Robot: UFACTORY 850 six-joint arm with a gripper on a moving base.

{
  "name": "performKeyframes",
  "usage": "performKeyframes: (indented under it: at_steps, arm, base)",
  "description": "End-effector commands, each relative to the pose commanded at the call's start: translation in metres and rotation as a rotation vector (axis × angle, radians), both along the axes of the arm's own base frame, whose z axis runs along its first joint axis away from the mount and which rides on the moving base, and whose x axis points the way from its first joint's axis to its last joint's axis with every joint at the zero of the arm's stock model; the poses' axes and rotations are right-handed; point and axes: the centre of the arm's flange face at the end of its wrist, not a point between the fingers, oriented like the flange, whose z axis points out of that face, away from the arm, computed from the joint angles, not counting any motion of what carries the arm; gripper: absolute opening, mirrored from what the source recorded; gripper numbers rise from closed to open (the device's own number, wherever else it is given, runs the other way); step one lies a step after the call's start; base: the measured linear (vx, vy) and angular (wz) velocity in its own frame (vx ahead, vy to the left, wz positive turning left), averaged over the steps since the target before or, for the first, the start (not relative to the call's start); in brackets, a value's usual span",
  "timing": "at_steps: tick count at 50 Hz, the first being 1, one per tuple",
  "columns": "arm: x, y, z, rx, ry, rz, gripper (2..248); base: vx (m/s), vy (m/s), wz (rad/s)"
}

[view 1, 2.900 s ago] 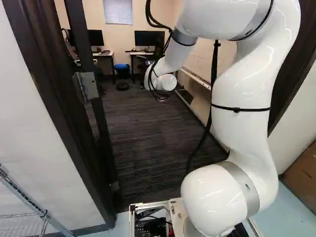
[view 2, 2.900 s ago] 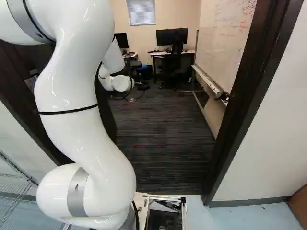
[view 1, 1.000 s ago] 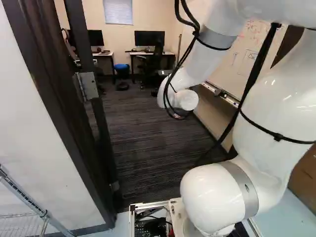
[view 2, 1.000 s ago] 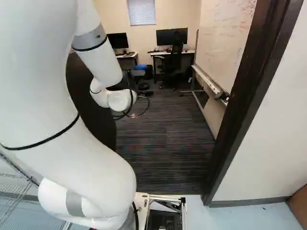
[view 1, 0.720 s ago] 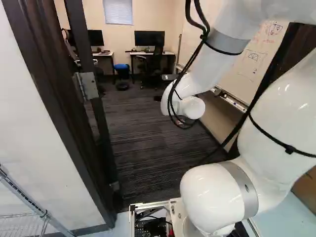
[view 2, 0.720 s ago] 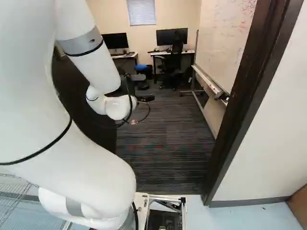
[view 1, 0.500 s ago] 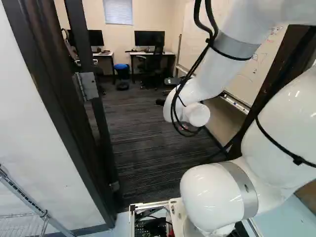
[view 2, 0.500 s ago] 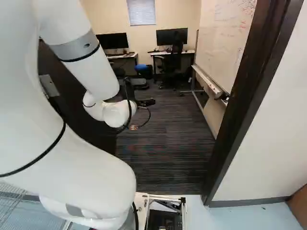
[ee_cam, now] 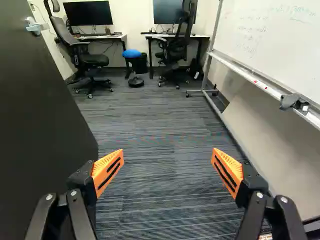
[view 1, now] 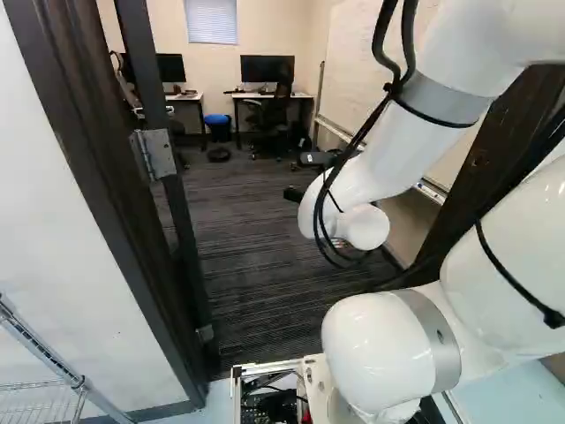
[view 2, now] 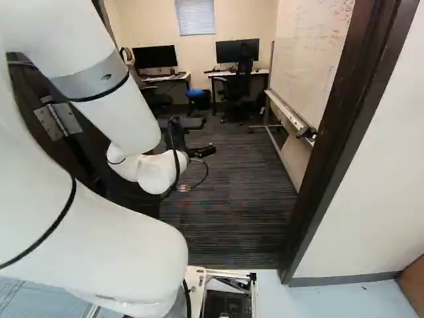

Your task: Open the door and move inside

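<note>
The dark door stands swung open into the room, on its hinge side at the left of the left base view (view 1: 168, 212). In the wrist view the door (ee_cam: 40, 120) lies beside one finger, its lever handle (ee_cam: 34, 26) farther ahead. My gripper (view 2: 202, 151) shows as a small black shape past the white wrist, inside the room. Seen from the wrist, the gripper (ee_cam: 168, 157) has its orange-padded fingers spread wide over the carpet, holding nothing. The arm partly hides the door in the right base view.
The dark door frame (view 2: 338, 139) stands at the right of the right base view, with a whiteboard (ee_cam: 280, 40) beyond it. Desks, monitors, chairs and a blue-topped stool (ee_cam: 132, 54) are at the back. A wire rack (view 1: 44, 389) stands at the near left.
The arm has swung lower and toward the right of the left base view, bringing the wrist down and nearer. The base and the door frame have kept their places.
</note>
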Motion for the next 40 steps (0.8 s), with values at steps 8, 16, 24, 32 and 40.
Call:
performKeyframes:
  at_steps: [8,16,24,32,40]
  arm:
    - [-0.008,-0.001,-0.003,0.000,0.000,-0.003,247]
    - [-0.013,-0.002,-0.005,-0.001,-0.001,-0.005,247]
    - [-0.016,-0.002,-0.006,-0.001,-0.001,-0.006,247]
    - [-0.016,-0.002,-0.007,-0.001,-0.001,-0.006,247]
    - [-0.016,-0.002,-0.007,-0.001,-0.001,-0.006,247]
  base:
    - [0.000,0.000,0.000]
    - [0.000,0.000,0.000]
    - [0.000,0.000,0.000]
    - [0.000,0.000,0.000]
    - [0.000,0.000,0.000]
